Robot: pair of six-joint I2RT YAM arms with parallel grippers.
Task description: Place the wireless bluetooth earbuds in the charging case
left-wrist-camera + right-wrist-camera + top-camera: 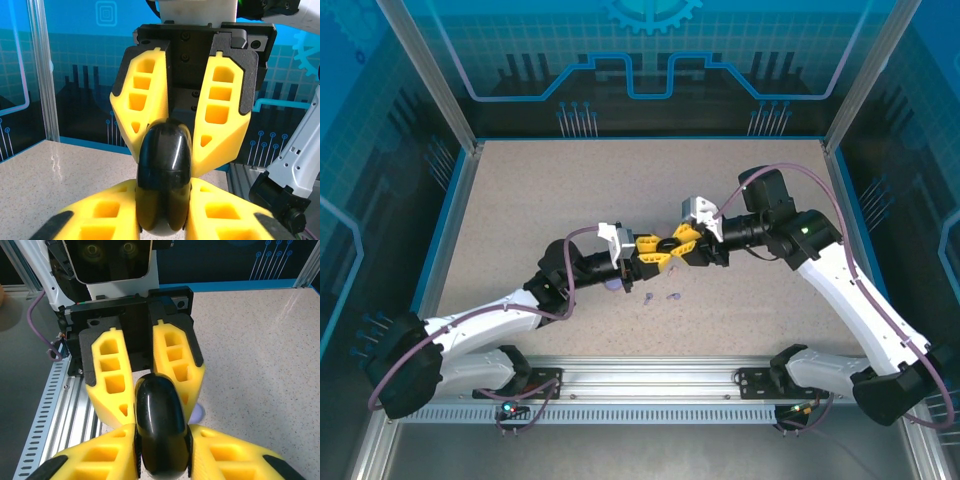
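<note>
A glossy black charging case is held above the table between both grippers, its lid seam closed. My left gripper is shut on its lower half. From the opposite side, my right gripper is shut on the same case. In the top view the two grippers meet tip to tip at mid-table, left gripper and right gripper. Two tiny lilac earbuds lie on the table just in front of them.
A lilac rounded object lies by the left arm's wrist and also peeks out under the fingers as a lilac object. The speckled table is ringed by blue walls. A slotted metal rail runs along the near edge.
</note>
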